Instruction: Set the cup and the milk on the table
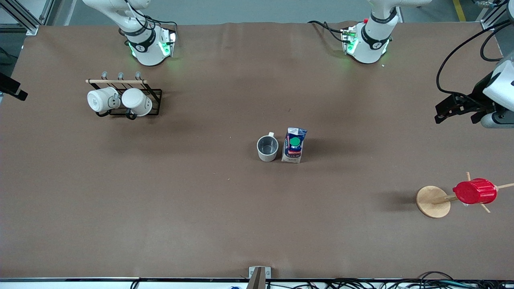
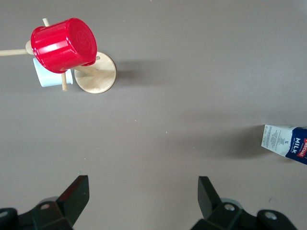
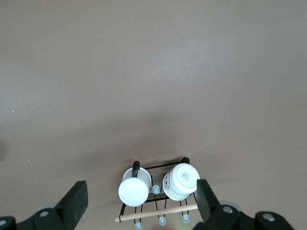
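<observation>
Brown matte table (image 1: 200, 208) already carries both items mid-surface: off-white ceramic cup (image 1: 267, 148) with grey inside, upright, blue-and-white milk carton (image 1: 294, 145) with green cap just beside it. Left gripper (image 2: 142, 194) empty, fingers spread, hangs over the left arm's end, carton well clear of it. Right gripper (image 3: 140, 199) also spread and empty, above the black wire rack (image 3: 158, 201) with two white mugs. Risk: a low sweep toward centre tips the carton.

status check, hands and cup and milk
Left hand open, high over the table; right hand open over the mug rack. Cup and milk upright, side by side. Nothing in the way.
</observation>
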